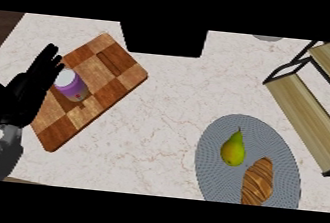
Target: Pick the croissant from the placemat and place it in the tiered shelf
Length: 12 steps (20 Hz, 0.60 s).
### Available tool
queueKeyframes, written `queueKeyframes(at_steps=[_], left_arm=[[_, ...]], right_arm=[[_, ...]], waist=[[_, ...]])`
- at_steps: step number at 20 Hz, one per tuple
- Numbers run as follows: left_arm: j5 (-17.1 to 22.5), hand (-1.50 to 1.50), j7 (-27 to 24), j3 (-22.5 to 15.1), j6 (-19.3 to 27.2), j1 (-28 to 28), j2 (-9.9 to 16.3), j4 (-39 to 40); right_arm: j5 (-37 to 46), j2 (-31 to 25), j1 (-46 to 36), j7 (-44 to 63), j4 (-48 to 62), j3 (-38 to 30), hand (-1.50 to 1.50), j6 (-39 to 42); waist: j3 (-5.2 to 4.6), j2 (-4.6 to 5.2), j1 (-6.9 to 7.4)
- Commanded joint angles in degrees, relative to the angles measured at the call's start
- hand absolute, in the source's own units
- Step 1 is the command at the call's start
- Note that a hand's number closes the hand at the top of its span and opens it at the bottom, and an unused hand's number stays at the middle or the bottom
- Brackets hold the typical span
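No text, label, brand, number or sign can be read on anything here

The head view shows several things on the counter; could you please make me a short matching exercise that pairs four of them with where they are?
Things:
1. croissant
2. jar
3. shelf
4. left hand

Places:
A. on the checkered board
B. along the counter's right edge
C. on the grey placemat, beside the pear
D. open, over the board's left side

Pairs: 1-C, 2-A, 3-B, 4-D
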Motion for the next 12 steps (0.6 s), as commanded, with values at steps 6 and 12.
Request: queueKeyframes(at_steps=[6, 12], left_arm=[[-0.6, 0.00, 1.2, -0.3, -0.8, -3.3, -0.1, 1.3], [-0.5, 0.00, 0.4, 0.2, -1.9, -0.8, -1.5, -0.4]], right_arm=[[22.6, -17.8, 2.1, 25.8, -11.3, 5.6, -1.50, 3.0], [29.3, -13.4, -14.4, 46.8, -11.2, 21.0, -1.50, 3.3]], waist=[[-0.12, 0.62, 1.86], [0.17, 0.34, 2.88]])
